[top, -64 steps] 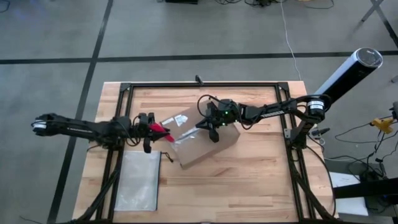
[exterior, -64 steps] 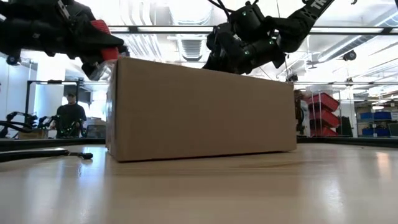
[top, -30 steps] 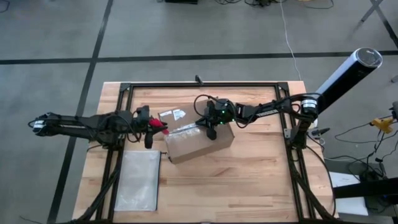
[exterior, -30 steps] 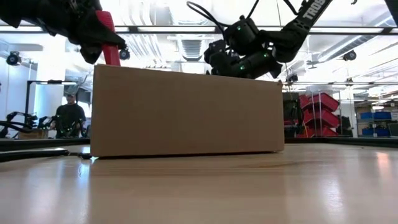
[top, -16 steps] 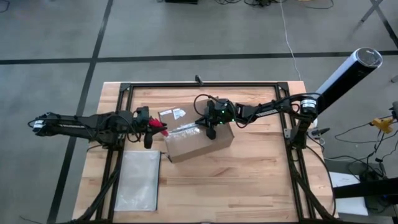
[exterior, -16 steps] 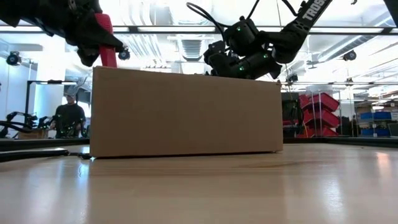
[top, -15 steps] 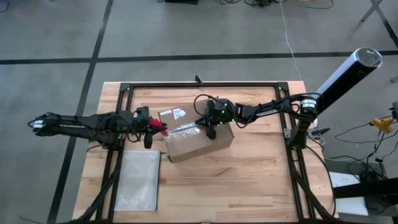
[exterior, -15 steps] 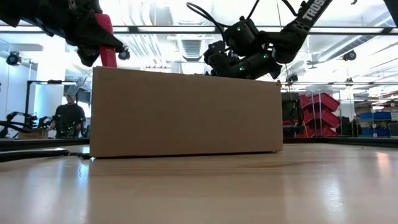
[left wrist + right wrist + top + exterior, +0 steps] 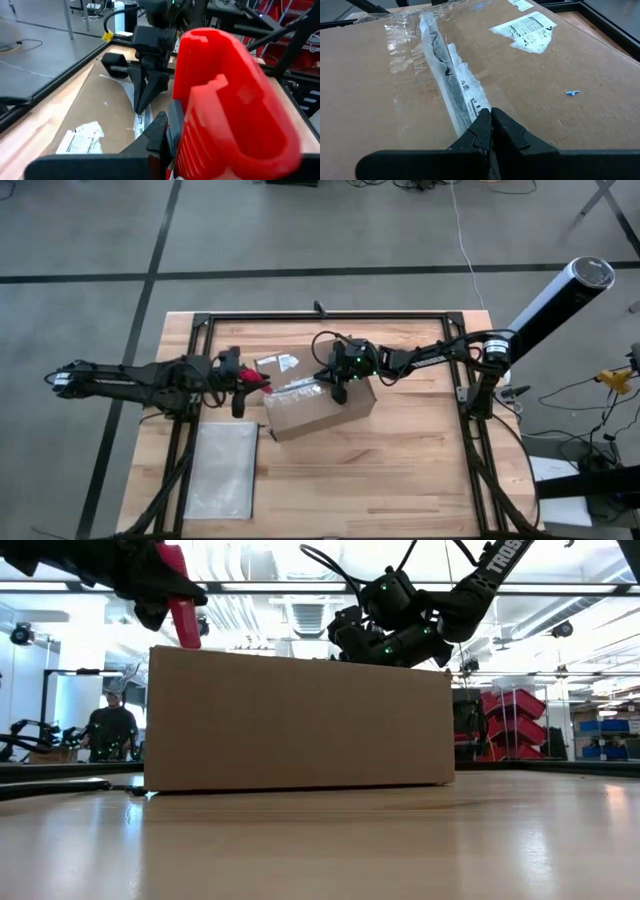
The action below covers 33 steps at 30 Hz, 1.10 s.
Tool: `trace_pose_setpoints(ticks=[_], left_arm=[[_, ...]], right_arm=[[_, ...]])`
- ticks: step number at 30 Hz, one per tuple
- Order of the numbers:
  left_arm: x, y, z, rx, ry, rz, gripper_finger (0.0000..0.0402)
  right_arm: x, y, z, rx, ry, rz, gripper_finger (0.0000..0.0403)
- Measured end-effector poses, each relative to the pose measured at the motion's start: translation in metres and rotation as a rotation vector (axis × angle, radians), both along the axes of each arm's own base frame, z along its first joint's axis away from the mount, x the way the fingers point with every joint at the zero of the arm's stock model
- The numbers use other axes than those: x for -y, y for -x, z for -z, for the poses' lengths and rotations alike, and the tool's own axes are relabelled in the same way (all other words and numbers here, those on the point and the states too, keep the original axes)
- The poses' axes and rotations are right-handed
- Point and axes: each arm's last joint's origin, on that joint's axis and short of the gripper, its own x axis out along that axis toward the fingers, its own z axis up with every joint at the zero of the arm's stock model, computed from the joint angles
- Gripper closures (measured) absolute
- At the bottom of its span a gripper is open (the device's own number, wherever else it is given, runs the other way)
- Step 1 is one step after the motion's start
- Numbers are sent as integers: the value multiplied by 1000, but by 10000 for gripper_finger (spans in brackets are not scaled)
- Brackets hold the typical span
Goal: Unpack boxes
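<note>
The brown cardboard box [image 9: 318, 402] sits near the middle of the wooden surface [image 9: 400, 470], its taped seam and white label [image 9: 525, 31] facing up. The right tool [image 9: 489, 120] has its fingers pressed together, tips resting on the crumpled clear tape [image 9: 437, 65] along the seam. The left tool [image 9: 245, 382] is clamped on a red utility knife [image 9: 181, 608] above the box's left end; its blade cannot be made out. A translucent pouch [image 9: 222, 470] lies flat in front of the left arm, apart from the box
</note>
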Motion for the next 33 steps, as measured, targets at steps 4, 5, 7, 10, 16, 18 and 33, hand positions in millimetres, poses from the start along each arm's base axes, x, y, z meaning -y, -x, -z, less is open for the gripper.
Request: trace_pose_setpoints(ticks=[4, 5, 7, 10, 16, 18, 33], left_arm=[[0, -1, 4, -40, 4, -13, 368], [0, -2, 6, -50, 5, -16, 368], [0, -2, 8, -71, 7, -23, 368], [-1, -3, 11, -101, 9, -33, 368], [-1, -2, 11, -95, -4, -38, 368], [-1, 0, 8, -83, -18, -31, 368], [-1, 2, 3, -105, -26, -32, 368]], right_arm=[[0, 0, 0, 0, -1, 1, 403], [0, 0, 0, 0, -1, 1, 403], [0, 0, 0, 0, -1, 1, 403], [0, 0, 0, 1, -2, 2, 403], [0, 0, 0, 1, -4, 2, 403], [0, 0, 0, 1, -6, 3, 403], [-1, 0, 0, 1, -8, 0, 403]])
